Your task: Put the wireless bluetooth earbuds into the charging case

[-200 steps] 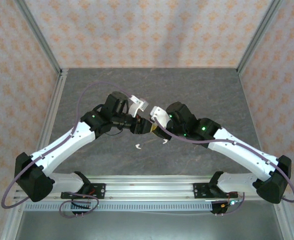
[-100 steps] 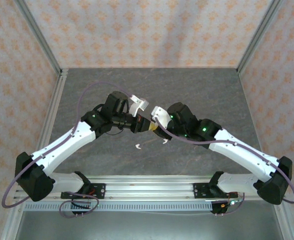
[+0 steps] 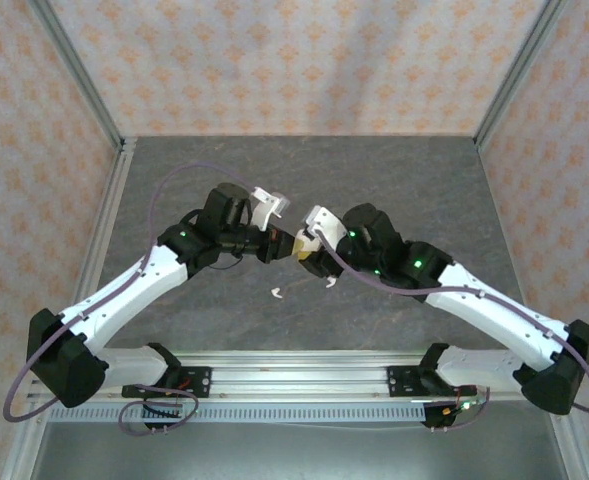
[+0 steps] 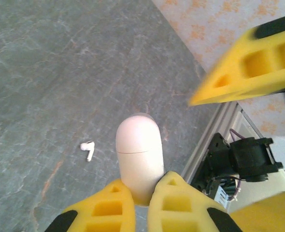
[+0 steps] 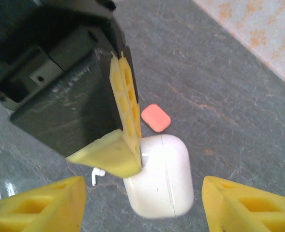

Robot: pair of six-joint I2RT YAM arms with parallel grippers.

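Note:
A white charging case (image 4: 139, 154) with its lid closed hangs above the table, and my left gripper (image 4: 142, 186) is shut on its lower end. The same case (image 5: 161, 176) sits between the wide-apart yellow fingers of my right gripper (image 5: 144, 208), which is open and touches nothing. One left finger (image 5: 125, 121) presses the case's side. In the top view both grippers meet at mid-table, left (image 3: 290, 245) and right (image 3: 310, 257). A white earbud (image 4: 87, 150) lies on the grey table below, also visible from above (image 3: 274, 293). A second earbud (image 5: 97, 176) peeks out under the left finger.
A closed coral-pink case (image 5: 156, 117) lies flat on the table just beyond the white case. The grey table (image 3: 424, 190) is walled by patterned panels with metal posts. An aluminium rail (image 3: 304, 370) runs along the near edge.
My left gripper closed onto the white case. My right gripper opened and let go of it, its fingers now wide on either side.

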